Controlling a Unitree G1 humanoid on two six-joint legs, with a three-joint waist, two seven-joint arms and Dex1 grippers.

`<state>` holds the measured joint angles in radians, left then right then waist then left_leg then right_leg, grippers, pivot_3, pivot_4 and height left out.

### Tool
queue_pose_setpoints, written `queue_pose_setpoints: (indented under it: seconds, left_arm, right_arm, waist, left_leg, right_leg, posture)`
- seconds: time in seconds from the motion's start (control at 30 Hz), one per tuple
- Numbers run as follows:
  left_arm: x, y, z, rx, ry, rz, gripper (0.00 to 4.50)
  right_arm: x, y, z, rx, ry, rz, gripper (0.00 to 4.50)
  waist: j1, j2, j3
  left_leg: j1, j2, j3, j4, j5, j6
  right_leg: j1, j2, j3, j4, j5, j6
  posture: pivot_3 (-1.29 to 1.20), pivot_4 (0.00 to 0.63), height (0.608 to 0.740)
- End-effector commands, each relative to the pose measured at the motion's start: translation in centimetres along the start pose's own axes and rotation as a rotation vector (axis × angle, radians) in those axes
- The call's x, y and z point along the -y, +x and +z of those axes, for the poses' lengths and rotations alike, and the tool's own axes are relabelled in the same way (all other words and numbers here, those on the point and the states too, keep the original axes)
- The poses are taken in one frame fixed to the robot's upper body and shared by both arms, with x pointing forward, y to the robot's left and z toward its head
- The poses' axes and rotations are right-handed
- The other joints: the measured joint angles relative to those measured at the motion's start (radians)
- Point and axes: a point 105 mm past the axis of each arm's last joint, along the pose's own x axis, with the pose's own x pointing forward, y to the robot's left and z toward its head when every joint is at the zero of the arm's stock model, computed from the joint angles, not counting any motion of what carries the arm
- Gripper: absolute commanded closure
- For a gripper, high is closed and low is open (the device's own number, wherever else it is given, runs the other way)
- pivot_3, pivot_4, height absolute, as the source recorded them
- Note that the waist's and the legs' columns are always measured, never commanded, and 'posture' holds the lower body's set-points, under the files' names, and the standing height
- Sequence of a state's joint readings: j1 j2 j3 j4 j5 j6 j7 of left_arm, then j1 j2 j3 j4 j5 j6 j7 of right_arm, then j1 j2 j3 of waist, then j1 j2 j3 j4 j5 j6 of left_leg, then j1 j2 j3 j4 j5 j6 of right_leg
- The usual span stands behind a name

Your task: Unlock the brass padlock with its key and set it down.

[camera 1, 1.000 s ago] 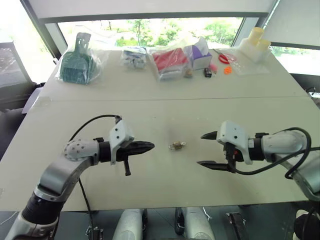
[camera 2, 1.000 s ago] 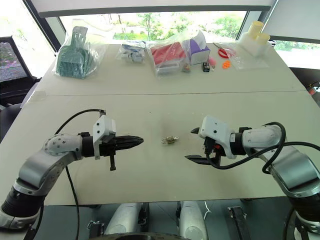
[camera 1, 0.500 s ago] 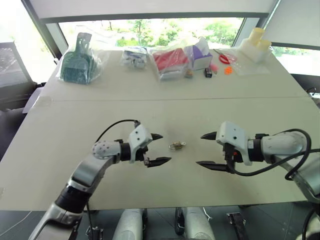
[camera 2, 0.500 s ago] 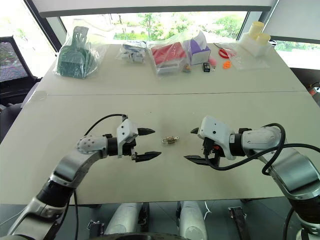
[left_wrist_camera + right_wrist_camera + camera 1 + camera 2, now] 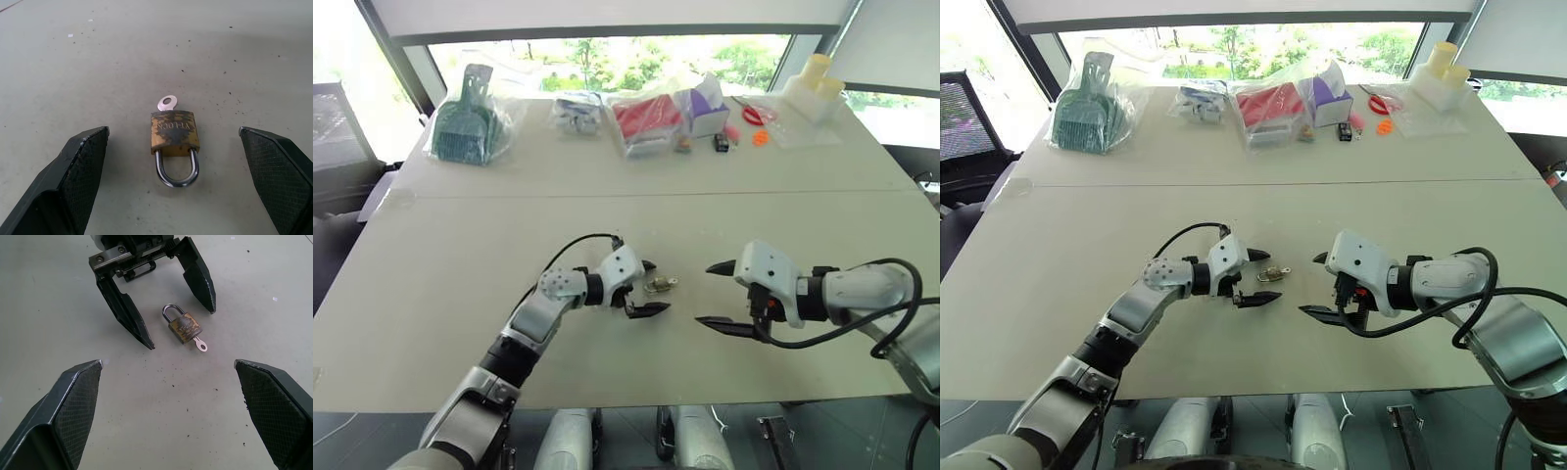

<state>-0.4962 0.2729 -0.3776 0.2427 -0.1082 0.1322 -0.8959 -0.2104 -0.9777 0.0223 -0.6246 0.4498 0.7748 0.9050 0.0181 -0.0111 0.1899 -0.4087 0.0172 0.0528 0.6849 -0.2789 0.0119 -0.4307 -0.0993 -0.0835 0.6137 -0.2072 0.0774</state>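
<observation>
A pale table [image 5: 460, 284] stretches away from the robot toward a bright window.

Nearest, low over the table, the right gripper [image 5: 717, 294] hangs with its two black fingers spread wide and empty, aimed toward the middle of the table.

Facing it from the other side, the left gripper [image 5: 651, 288] has its fingers spread wide too, holding nothing. Its tips sit either side of the brass padlock [image 5: 659, 285], close but not touching.

The padlock lies flat on the table between the two grippers, much closer to the left one. From the left wrist, its silvery shackle [image 5: 177, 169] points back toward that gripper and looks closed. A small silver key [image 5: 166, 103] sticks out of the far end of the body, apparently seated in the keyhole.

Farther off, along the window edge, a row of bagged goods sits well apart from the work: a green plastic scoop [image 5: 463, 122] in a clear bag, a red packet [image 5: 646, 118], a purple and white box [image 5: 705, 110], and pale yellow cups [image 5: 813, 83] at the right.

By my reading, the step in hand is the first grasp: the left gripper is lined up to close on the lock body. Next, it would need to pinch the brass body firmly while leaving the key end clear, so the right gripper can take the key head and turn it.
</observation>
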Motion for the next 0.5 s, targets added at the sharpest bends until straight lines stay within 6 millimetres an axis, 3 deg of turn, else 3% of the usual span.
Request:
queue_pose_setpoints:
  seconds: [0.03, 0.1, 0.2, 0.4, 0.5]
  left_arm:
    - [-0.3, 0.4, -0.1, -0.012, 0.028, 0.010, 0.08]
    - [-0.2, 0.6, -0.3, -0.023, 0.033, 0.004, 0.08]
    - [0.0, 0.5, -0.6, -0.036, 0.034, -0.008, 0.83]
    - [0.2, -0.5, -1.0, -0.070, 0.031, -0.019, 3.58]
    - [0.2, -0.8, -0.9, -0.073, 0.023, -0.013, 3.75]
  right_arm:
    - [0.1, -0.5, 1.0, 0.027, -0.038, -0.025, 0.00]
    - [0.1, -0.5, 1.0, 0.027, -0.039, -0.026, 0.00]
    - [0.1, -0.5, 1.0, 0.027, -0.040, -0.028, 0.00]
    - [0.2, -0.4, 1.0, 0.029, -0.044, -0.027, 0.00]
    - [0.2, -0.3, 1.0, 0.032, -0.051, -0.029, 0.00]
  waist:
    - [0.002, 0.000, 0.000]
    - [0.003, 0.000, 0.000]
    - [0.009, 0.000, 0.000]
    - [0.017, 0.000, 0.000]
    - [0.018, 0.000, 0.000]
  left_leg:
    - [0.000, 0.000, 0.000, 0.000, 0.000, 0.000]
    - [0.000, 0.000, 0.000, 0.000, 0.000, 0.000]
    - [0.001, 0.000, 0.000, 0.000, 0.000, 0.000]
    - [0.001, 0.000, 0.000, 0.000, 0.000, 0.000]
    - [0.001, 0.000, 0.000, 0.000, 0.000, 0.000]
  right_leg:
    - [0.000, 0.000, 0.000, 0.000, 0.000, 0.000]
    - [0.001, 0.000, 0.000, 0.000, 0.000, 0.000]
    - [0.001, 0.000, 0.000, 0.000, 0.000, 0.000]
    - [0.001, 0.000, 0.000, 0.000, 0.000, -0.001]
    - [0.000, 0.000, 0.000, 0.000, 0.000, -0.001]
  posture:
    - [0.00, 0.150, 0.740]
    - [0.00, 0.150, 0.740]
    - [0.00, 0.150, 0.740]
    - [0.00, 0.150, 0.740]
    - [0.00, 0.150, 0.740]
